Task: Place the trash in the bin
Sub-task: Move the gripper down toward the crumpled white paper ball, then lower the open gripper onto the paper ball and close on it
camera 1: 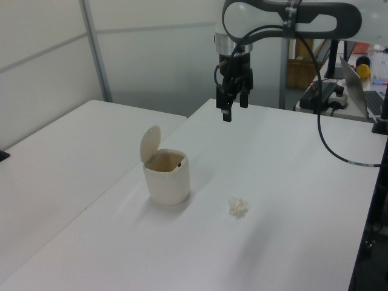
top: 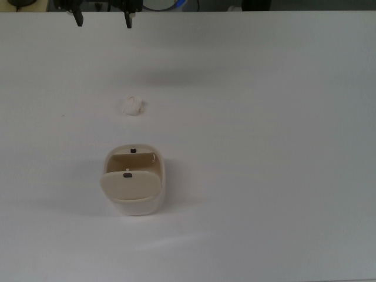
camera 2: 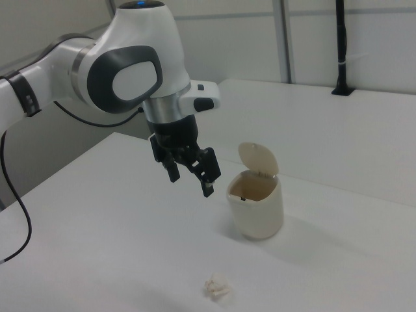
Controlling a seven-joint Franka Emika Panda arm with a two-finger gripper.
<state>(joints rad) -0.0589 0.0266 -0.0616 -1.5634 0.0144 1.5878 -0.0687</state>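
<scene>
Nothing of the task was done yet. The trash [top: 133, 106] lay on the white worktop [top: 270, 147], near the bin [top: 135, 187] but apart from it, whose flap stood open. The gripper [top: 103, 19] hung above, fingers [top: 78, 19] spread and empty.
</scene>
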